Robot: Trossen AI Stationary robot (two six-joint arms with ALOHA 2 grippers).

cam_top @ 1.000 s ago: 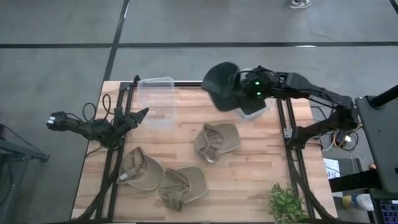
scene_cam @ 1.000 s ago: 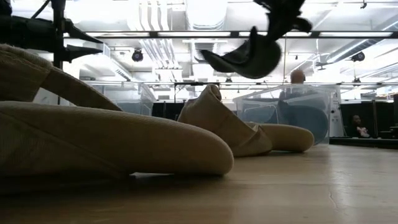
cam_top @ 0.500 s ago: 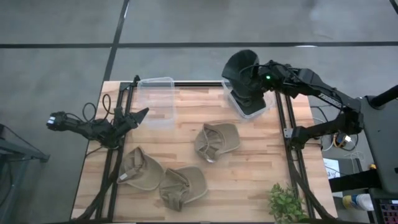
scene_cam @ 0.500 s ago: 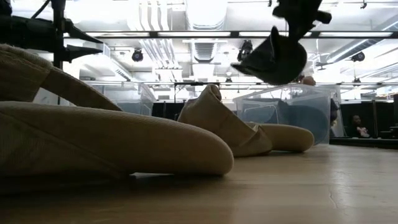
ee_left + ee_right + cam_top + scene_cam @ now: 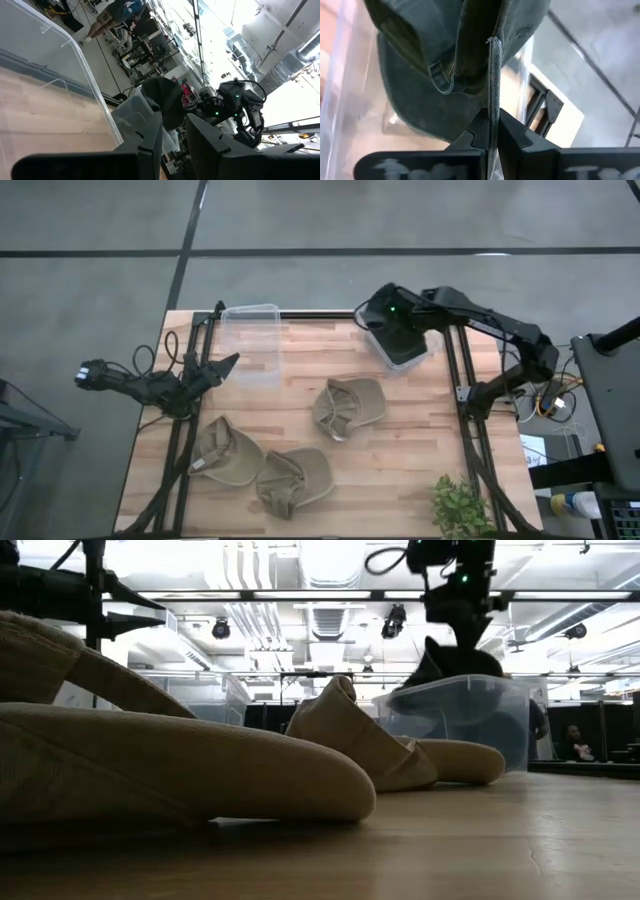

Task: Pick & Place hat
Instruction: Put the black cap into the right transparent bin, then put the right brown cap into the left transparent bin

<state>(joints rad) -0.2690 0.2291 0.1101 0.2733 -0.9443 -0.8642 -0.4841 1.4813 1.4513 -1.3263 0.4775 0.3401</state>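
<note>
High view: the right gripper (image 5: pixel 397 330) sits at 1 o'clock on the pale wooden slatted surface (image 5: pixel 400 440), directly over the clear plastic bin (image 5: pixel 424 352), so that the dark green fabric cap (image 5: pixel 392 312) hangs inside its walls. A second clear plastic bin (image 5: pixel 252 340) lies at 11 o'clock. Three tan fabric caps (image 5: pixel 348 406) await handling near the centre. The left gripper (image 5: pixel 222 366) waits at 9 o'clock.

Low view: the dark cap (image 5: pixel 452 662) rests partly below the bin rim (image 5: pixel 455 690), probably ready for release.

Left wrist view: the left jaws stand slightly spread, holding nothing.

Right wrist view: the right jaws are pressed together on a fold of the cap (image 5: pixel 445 65), keeping it suspended.
</note>
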